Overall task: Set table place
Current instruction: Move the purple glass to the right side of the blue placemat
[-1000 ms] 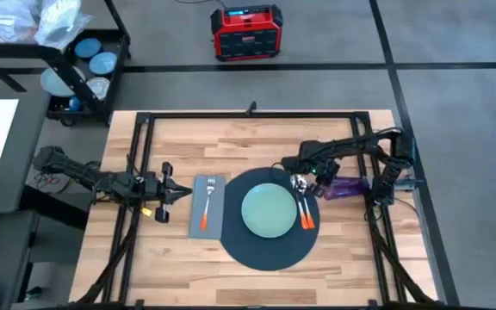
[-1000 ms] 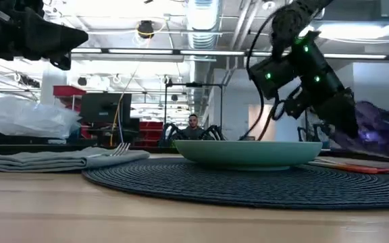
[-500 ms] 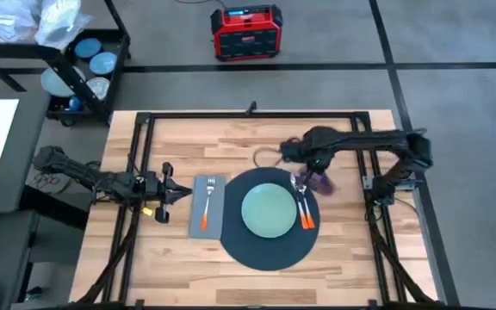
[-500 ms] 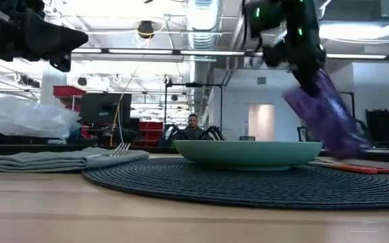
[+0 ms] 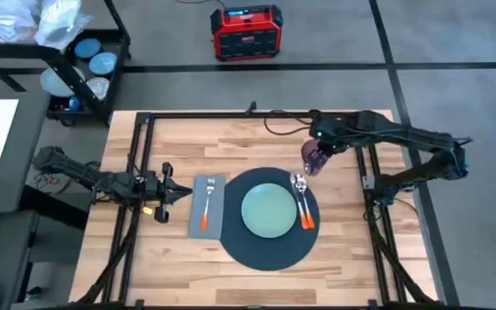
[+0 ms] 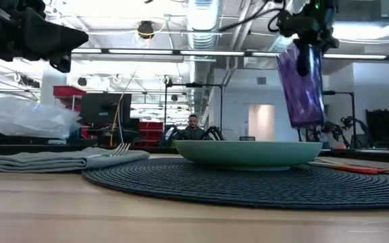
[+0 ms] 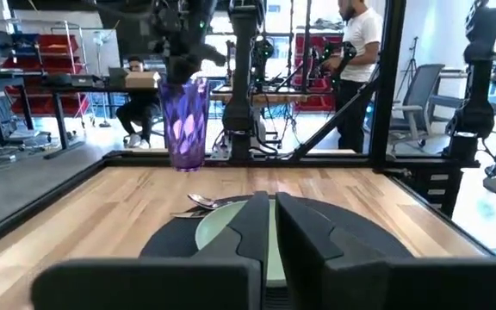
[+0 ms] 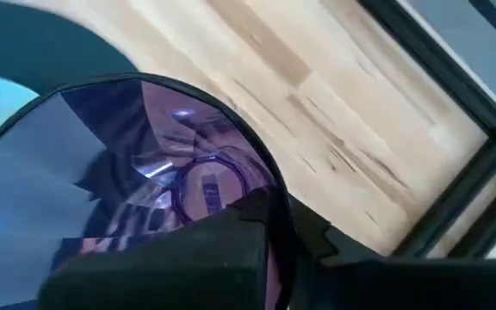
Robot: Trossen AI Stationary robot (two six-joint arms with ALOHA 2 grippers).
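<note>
The cup (image 5: 313, 158), translucent purple with tall faceted walls, hangs upright in the air above the far right edge of the mat (image 5: 265, 251), clear of the worktop (image 5: 188, 146). The right hand (image 5: 319, 146) grips it at the rim, one finger inside the wall and one outside, closed down to the wall's thickness. The wall looks smooth and slick, so the cup could probably slip or tilt in such a narrow pinch. The spoon (image 5: 299, 182) and knife (image 5: 303, 207), both orange-handled, lie on the mat just near of the cup; a descent drifting that way would set the base on the spoon's bowl and topple the cup. A foot landing half on the mat's rim would leave it leaning.

The mat is a dark, ribbed, woven disc. On its centre sits the plate (image 5: 270, 210), pale green, smooth, shallow. At its left edge lies the napkin (image 5: 207, 207), soft grey cloth, with the fork (image 5: 207, 207) on top. The left hand (image 5: 177, 193) waits left of the napkin, its fingers nearly together, apparently empty.
</note>
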